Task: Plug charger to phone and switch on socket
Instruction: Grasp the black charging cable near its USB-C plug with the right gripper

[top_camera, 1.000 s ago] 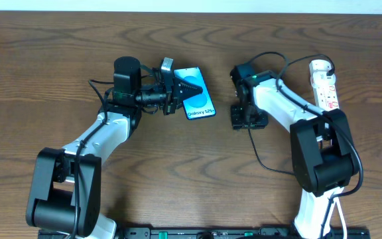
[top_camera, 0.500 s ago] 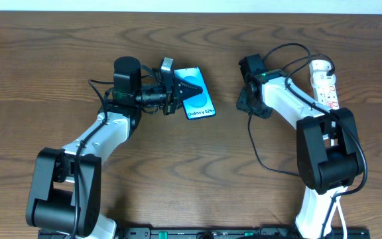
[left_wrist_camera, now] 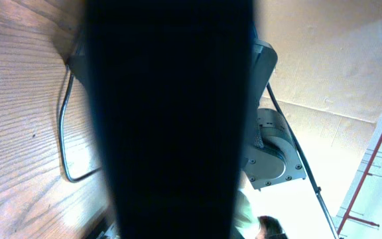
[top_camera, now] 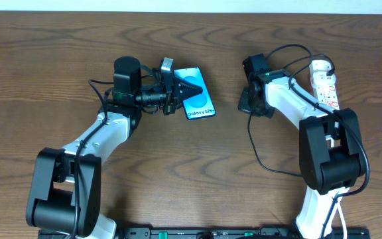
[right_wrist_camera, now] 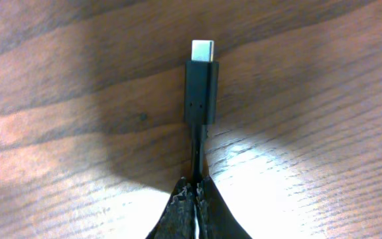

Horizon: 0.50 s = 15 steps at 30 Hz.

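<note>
Wood table (top_camera: 197, 179) under both my arms. Socket (top_camera: 325, 83) at far R edge, past my R arm, well apart from phone (top_camera: 203, 101). Phone sits btwn arms, screen up, my left gripper (top_camera: 178, 91) clamped on its side. My right gripper (right_wrist_camera: 195, 192) is pinched tight on charger (right_wrist_camera: 201, 93) cable, w/ the tip poking out over bare wood.

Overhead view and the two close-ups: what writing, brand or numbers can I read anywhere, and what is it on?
"Galaxy S25": dark letters on the screen of the phone.
On the socket: red marks, too small to read.
On the charger plug: no writing to be seen.
Left wrist view: nothing readable.
</note>
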Each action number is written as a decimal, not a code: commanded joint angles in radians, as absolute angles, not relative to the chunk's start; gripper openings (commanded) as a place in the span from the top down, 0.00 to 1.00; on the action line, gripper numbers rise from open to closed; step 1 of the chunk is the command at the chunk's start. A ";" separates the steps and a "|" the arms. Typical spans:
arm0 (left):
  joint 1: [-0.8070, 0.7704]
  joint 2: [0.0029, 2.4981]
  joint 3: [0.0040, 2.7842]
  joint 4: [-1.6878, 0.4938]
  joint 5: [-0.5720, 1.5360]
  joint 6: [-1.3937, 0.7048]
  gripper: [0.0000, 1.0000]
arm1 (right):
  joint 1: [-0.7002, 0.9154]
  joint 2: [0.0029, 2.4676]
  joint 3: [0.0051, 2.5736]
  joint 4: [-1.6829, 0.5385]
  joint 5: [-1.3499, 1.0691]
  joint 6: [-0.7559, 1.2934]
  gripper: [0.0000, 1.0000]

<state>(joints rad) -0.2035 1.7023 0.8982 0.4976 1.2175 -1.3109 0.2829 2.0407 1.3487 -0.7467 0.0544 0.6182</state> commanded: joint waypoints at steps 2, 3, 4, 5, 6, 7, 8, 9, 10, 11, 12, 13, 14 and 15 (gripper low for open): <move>-0.201 1.700 0.920 0.506 1.238 -1.298 0.93 | 0.274 2.102 1.336 -0.831 -0.167 0.451 0.99; -0.201 1.700 0.920 0.506 1.238 -1.298 0.93 | 0.268 2.086 1.342 -0.834 -0.200 0.430 0.99; -0.201 1.700 0.920 0.506 1.239 -1.298 0.93 | 0.258 2.058 1.345 -0.834 -0.258 0.395 0.99; -0.201 1.700 0.920 0.506 1.239 -1.298 0.92 | 0.251 2.037 1.345 -0.834 -0.294 0.376 0.99; -0.201 1.700 0.920 0.506 1.238 -1.298 0.93 | 0.238 1.999 1.345 -0.837 -0.352 0.339 0.99; -0.202 1.700 0.920 0.506 1.238 -1.298 0.93 | 0.229 1.969 1.345 -0.844 -0.388 0.315 0.99; -0.202 1.700 0.920 0.506 1.238 -1.298 0.93 | 0.221 1.941 1.345 -0.853 -0.411 0.297 0.99; -0.202 1.700 0.920 0.506 1.238 -1.298 0.93 | 0.208 1.867 1.345 -0.888 -0.440 0.256 0.99; -0.202 1.700 0.920 0.506 1.237 -1.298 0.92 | 0.203 1.829 1.345 -0.912 -0.441 0.236 0.99; -0.202 1.700 0.920 0.506 1.230 -1.298 0.92 | 0.200 1.769 1.345 -0.951 -0.440 0.205 0.99; -0.202 1.700 0.920 0.507 1.225 -1.298 0.92 | 0.200 1.735 1.345 -0.973 -0.440 0.183 0.99; -0.205 1.700 0.920 0.507 1.212 -1.298 0.93 | 0.200 1.686 1.345 -1.004 -0.440 0.164 0.99; -0.207 1.700 0.920 0.507 1.203 -1.298 0.92 | 0.202 1.654 1.345 -1.023 -0.441 0.150 0.99; -0.211 1.700 0.920 0.507 1.192 -1.298 0.93 | 0.206 1.603 1.344 -1.053 -0.440 0.135 0.99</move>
<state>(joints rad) -0.2043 1.7023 0.8982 0.4973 1.2068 -1.3109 0.2058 1.7172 1.3396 -1.0107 -0.3916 0.2371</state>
